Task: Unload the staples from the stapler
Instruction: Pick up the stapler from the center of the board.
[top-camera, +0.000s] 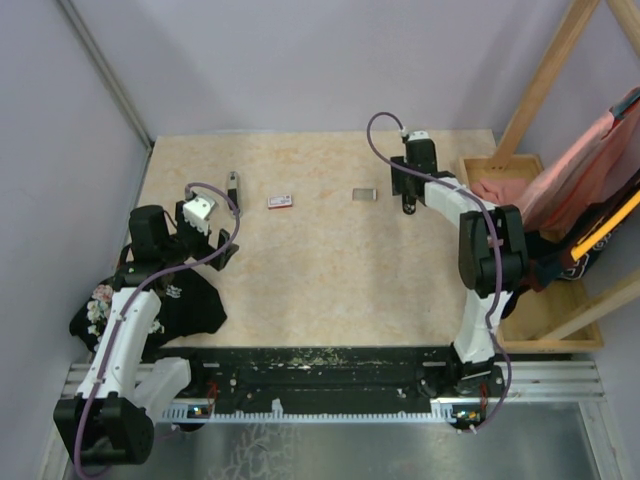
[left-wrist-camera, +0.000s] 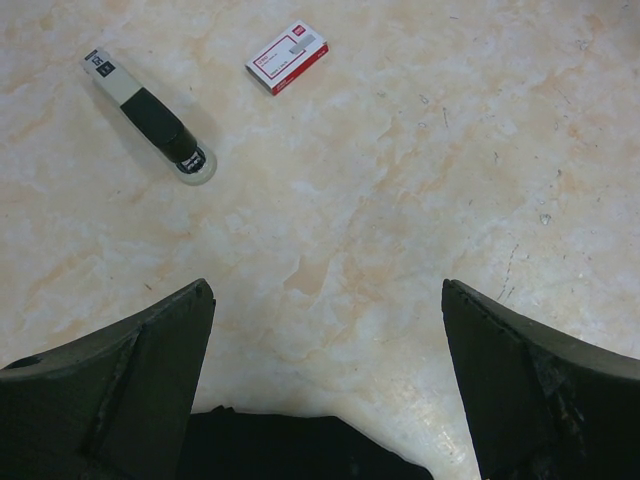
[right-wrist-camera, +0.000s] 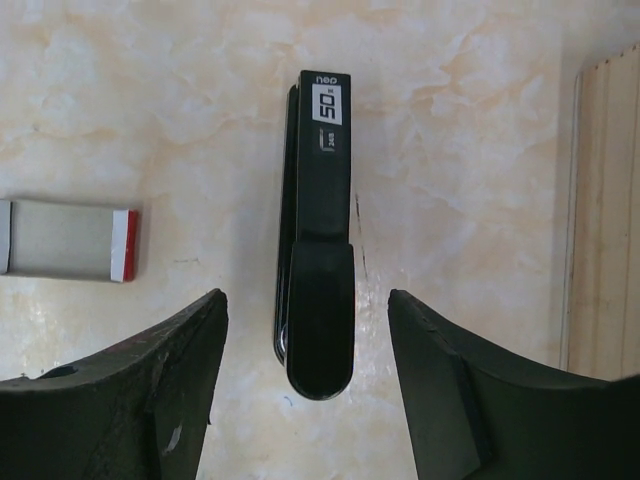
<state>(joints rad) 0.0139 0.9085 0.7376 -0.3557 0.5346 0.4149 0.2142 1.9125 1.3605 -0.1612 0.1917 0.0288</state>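
Ref. top view: we find both arms over the marbled beige table (top-camera: 330, 290), L arm at the near-left, R arm reaching to the far-right. R gripper (right-wrist-camera: 305, 300): fingers spread, one on each side of the black stapler (right-wrist-camera: 318, 230), w/ a strip of bare table showing betw. each finger and the stapler body, i.e. no contact. The stapler lies flat and closed, lengthwise betw. the fingers, rounded end nearest the wrist cam, white "50" label at the far end. The staples are not visible to us; the closed body hides its inside. To the L of the stapler, apart from it, lies a grey box (right-wrist-camera: 65, 240) w/ a red end facing the stapler. To the R we see the edge of a wooden tray (right-wrist-camera: 600, 200). L gripper (left-wrist-camera: 327, 290): fingers spread wide, only bare table betw. them, held above the surface and well apart from the items ahead. In its wrist view we note a second stapler (left-wrist-camera: 150, 118), black and white, lying flat at an angle at far-L, and a red-and-white box (left-wrist-camera: 287, 57) near it to the R, not touching. A dark cloth (left-wrist-camera: 300, 450) lies under the L wrist at the near table edge.
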